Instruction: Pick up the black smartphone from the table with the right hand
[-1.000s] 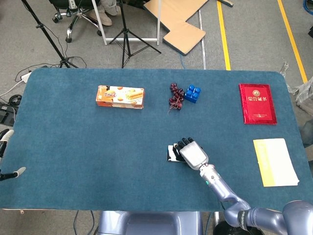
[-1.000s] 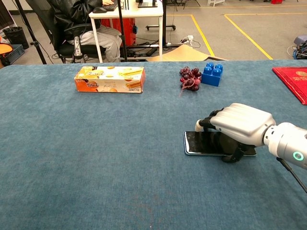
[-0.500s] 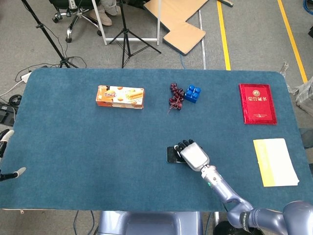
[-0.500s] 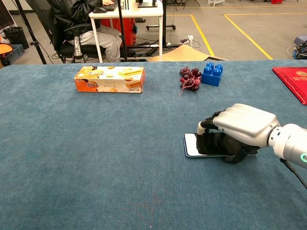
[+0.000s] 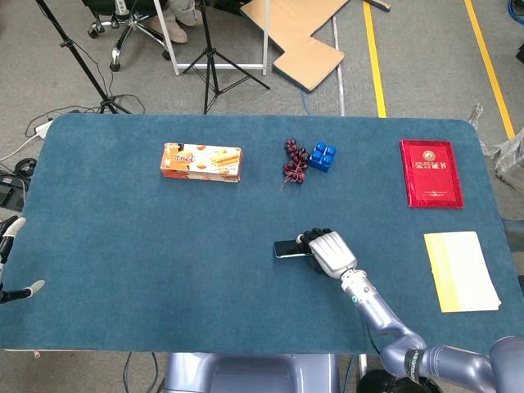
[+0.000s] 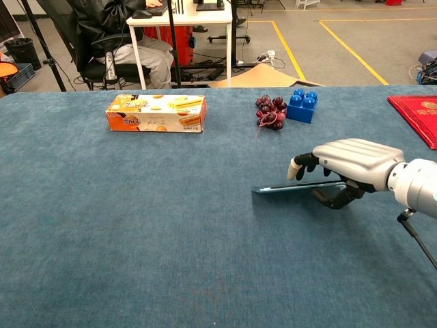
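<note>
The black smartphone [image 6: 287, 187] is held off the table, tilted and seen edge-on in the chest view, its left end sticking out free. My right hand [image 6: 348, 167] grips its right part, fingers over the top and thumb beneath. From the head view the smartphone [image 5: 286, 248] shows as a dark strip left of the right hand [image 5: 329, 252], near the table's middle front. At the far left edge of the head view only a small part of my left hand [image 5: 15, 282] shows, beside the table.
A snack box [image 5: 201, 161] lies at the back left. Purple grapes [image 5: 294, 161] and a blue toy brick [image 5: 322, 156] sit at the back centre. A red booklet [image 5: 431, 173] and a yellow-white paper [image 5: 461, 270] lie at the right. A seated person and tripods are beyond the table.
The right hand closed on the smartphone and lifted it from the table. The phone went from lying flat on the cloth to hovering tilted above it.
</note>
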